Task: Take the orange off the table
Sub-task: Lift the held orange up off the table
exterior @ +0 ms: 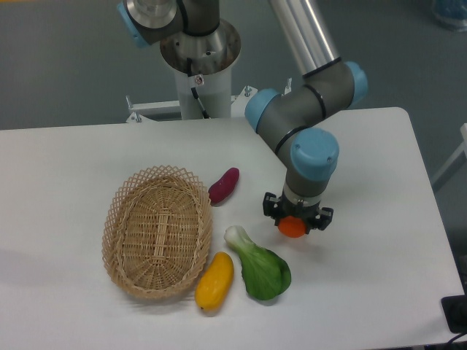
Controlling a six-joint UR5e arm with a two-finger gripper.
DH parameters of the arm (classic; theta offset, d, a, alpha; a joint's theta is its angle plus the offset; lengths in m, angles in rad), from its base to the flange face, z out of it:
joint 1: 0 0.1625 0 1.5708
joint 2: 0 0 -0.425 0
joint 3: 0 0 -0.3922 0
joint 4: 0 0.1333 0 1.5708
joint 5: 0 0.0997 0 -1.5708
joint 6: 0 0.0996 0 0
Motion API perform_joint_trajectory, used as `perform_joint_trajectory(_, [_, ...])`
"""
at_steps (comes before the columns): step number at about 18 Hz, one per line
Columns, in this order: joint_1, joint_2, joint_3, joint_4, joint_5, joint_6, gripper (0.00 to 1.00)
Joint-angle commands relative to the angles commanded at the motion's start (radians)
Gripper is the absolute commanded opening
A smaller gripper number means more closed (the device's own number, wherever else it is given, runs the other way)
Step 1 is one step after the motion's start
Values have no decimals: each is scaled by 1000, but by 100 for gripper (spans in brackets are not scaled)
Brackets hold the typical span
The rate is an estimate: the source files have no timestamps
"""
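The orange (292, 229) is a small bright-orange fruit right of the table's (66, 168) middle, just beyond the green leafy vegetable. My gripper (296, 223) points straight down over it, with its black fingers (272, 210) on either side of the fruit and closed against it. The gripper body hides the orange's top half. Whether the orange still touches the tabletop cannot be told from this view.
An oval wicker basket (157, 231) lies at the left. A purple sweet potato (224, 185) is beside its far rim and a yellow fruit (214, 281) by its near rim. A green bok choy (259, 267) sits just left of and nearer than the orange.
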Motion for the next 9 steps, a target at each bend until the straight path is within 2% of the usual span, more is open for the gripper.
perform_joint_trajectory(4, [48,14,55,-2,-23,2,40])
perform_joint_trajectory(9, [107,49,65,-5,-22,129,41])
